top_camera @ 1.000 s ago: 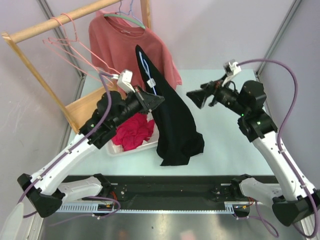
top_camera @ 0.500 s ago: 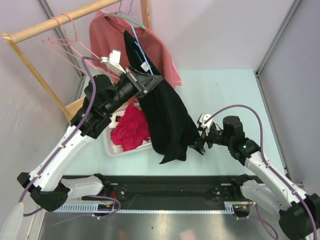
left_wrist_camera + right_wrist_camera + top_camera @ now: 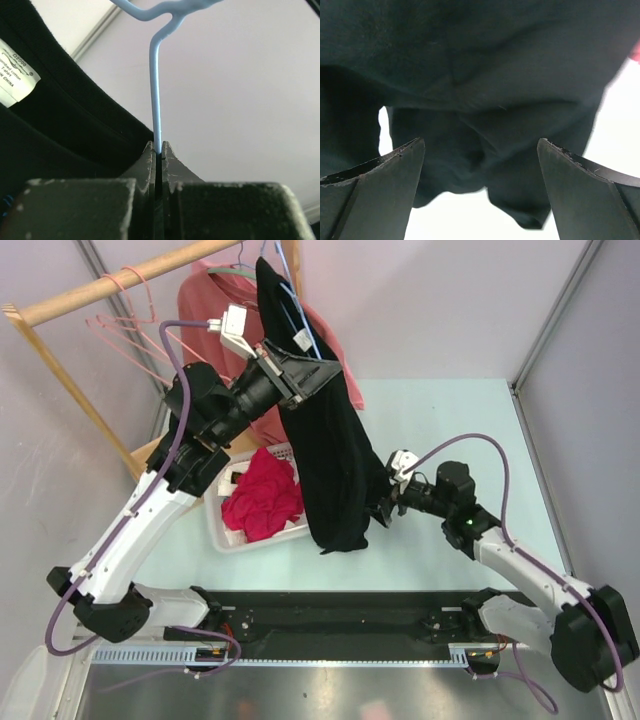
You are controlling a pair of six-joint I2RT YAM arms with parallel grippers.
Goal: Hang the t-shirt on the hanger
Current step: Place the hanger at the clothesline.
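Top external view, from the left: a wooden rack [image 3: 100, 290] stands at the far left corner of the surface [image 3: 450, 430]. It carries some pink wire hangers [image 3: 130, 325] and a salmon shirt [image 3: 215, 300] on a green hanger [image 3: 225, 271]. These are not part of the task.

Near the left edge of the surface lies a white tray [image 3: 222, 540] with a magenta garment [image 3: 262, 495] in it.

Above the tray, the left fingers [image 3: 318, 372] are raised high, close to the rack. The left wrist view shows them pressed together on the thin blue wire of the hanger [image 3: 155, 100], just below its hook. I judge that this pinch is at the neck so that the hook stays free to go over the rail.

The t-shirt [image 3: 330, 460] hangs from the hanger as one long black fold over the middle of the surface. Its white label [image 3: 15, 70] is beside the wire, so the collar is at the top. Whether both shoulders sit properly on the wire, I cannot tell.

To the right, the right fingers [image 3: 378, 512] are low, beside the bottom of the t-shirt. In the right wrist view they stand wide apart with the dark cloth in front of them and nothing between them. This position probably serves to catch or pull straight the hem, because the floppy cloth is bunched there.
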